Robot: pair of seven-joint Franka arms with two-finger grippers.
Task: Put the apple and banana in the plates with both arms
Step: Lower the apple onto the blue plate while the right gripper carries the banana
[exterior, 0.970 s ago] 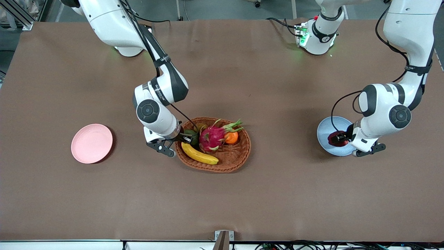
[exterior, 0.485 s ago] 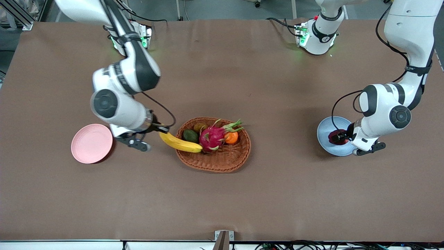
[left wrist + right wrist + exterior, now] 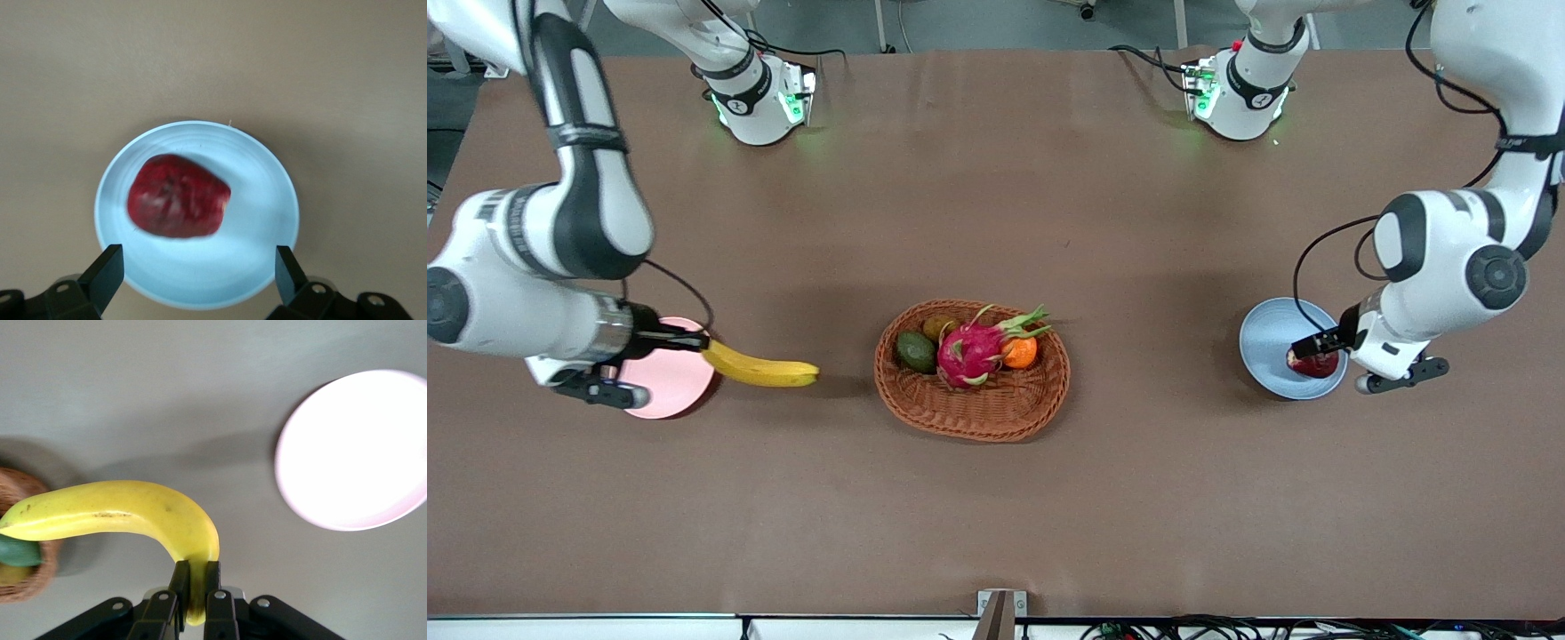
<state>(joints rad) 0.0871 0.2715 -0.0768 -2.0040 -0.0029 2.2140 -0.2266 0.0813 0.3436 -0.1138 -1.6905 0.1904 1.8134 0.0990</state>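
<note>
1. While the right gripper (image 3: 694,341) pinches the banana (image 3: 760,368) by one end over the pink plate's (image 3: 665,400) rim, the fruit sticks out toward the basket (image 3: 971,418).
2. Left gripper (image 3: 197,267) hangs spread over the apple (image 3: 177,195), which lies on the blue plate (image 3: 267,200).
3. Risk, judged: the end-held banana could swing or slip and land off the plate.
4. No legible writing.

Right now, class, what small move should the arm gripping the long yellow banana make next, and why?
Probably carry on toward the pale pink round plate, then lower. The right gripper is shut on the long yellow banana by one end, and most of the fruit hangs over bare table beside the plate, not over it.
</note>
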